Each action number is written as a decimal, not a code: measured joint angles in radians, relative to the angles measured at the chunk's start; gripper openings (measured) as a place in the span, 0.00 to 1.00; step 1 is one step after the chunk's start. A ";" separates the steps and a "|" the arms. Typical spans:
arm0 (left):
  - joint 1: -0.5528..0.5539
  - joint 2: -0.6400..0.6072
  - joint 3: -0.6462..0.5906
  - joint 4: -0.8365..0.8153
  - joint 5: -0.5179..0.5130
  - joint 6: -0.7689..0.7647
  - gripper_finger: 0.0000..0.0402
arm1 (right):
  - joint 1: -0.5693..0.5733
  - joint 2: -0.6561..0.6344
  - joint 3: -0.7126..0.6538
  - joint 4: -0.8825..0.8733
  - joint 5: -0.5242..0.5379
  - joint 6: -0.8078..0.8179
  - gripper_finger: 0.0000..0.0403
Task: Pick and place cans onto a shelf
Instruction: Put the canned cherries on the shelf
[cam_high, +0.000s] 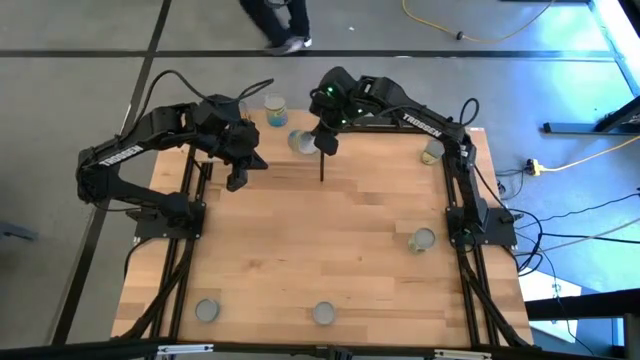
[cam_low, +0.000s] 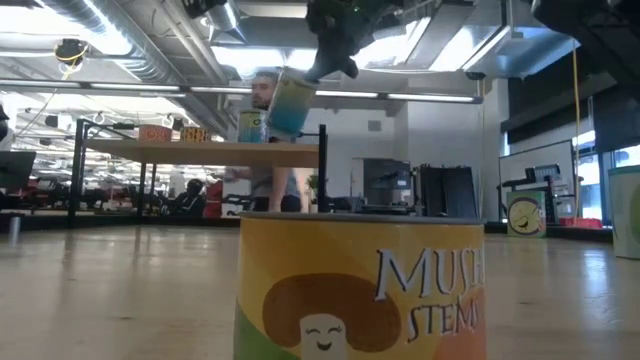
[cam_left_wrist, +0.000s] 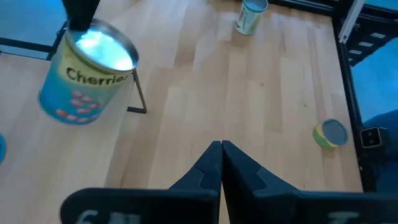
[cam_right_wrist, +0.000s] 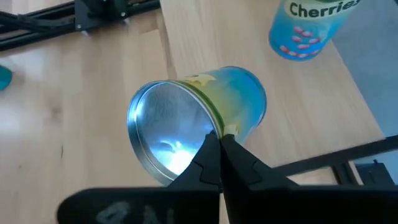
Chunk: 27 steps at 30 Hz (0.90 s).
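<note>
My right gripper (cam_high: 324, 143) is shut on a blue-and-yellow can (cam_right_wrist: 199, 127) and holds it tilted just above the right end of the shelf (cam_low: 200, 152). The left wrist view shows this can's "Cherries" label (cam_left_wrist: 87, 78). A second Cherries can (cam_right_wrist: 309, 28) stands upright on its base on the shelf board, farther back. My left gripper (cam_left_wrist: 221, 149) is shut with nothing in it. It hovers over the table in front of the shelf (cam_high: 238, 180). My right gripper pinches the can's top rim (cam_right_wrist: 210, 127) between its two fingertips, with the silvery lid facing the wrist. The fingers slant down from above. The can hangs tilted below them (cam_low: 290, 105), clear of the shelf board.
A black shelf upright (cam_high: 322, 165) stands right beside the held can. Loose cans stand on the table: a mushroom can (cam_low: 360, 290) at the near edge, another (cam_high: 207, 311) near left, a yellow one (cam_high: 422, 238) on the right, a cream one (cam_high: 430, 152) far right. A person (cam_low: 265, 95) stands beyond the table.
</note>
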<state>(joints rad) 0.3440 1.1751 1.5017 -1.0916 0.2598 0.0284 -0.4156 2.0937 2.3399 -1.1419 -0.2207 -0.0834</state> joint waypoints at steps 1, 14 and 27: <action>0.003 0.000 0.000 0.000 0.000 0.000 0.00 | 0.000 -0.003 0.006 -0.016 0.000 0.000 0.00; 0.057 0.000 -0.001 0.000 0.017 0.008 0.00 | -0.017 -0.045 0.016 -0.180 -0.092 0.053 0.00; 0.073 0.001 -0.001 0.000 0.020 -0.027 0.00 | -0.021 -0.005 0.013 -0.094 -0.022 0.046 0.00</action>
<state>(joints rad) 0.4168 1.1763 1.5009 -1.0916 0.2794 0.0019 -0.4368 2.0884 2.3532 -1.2356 -0.2428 -0.0369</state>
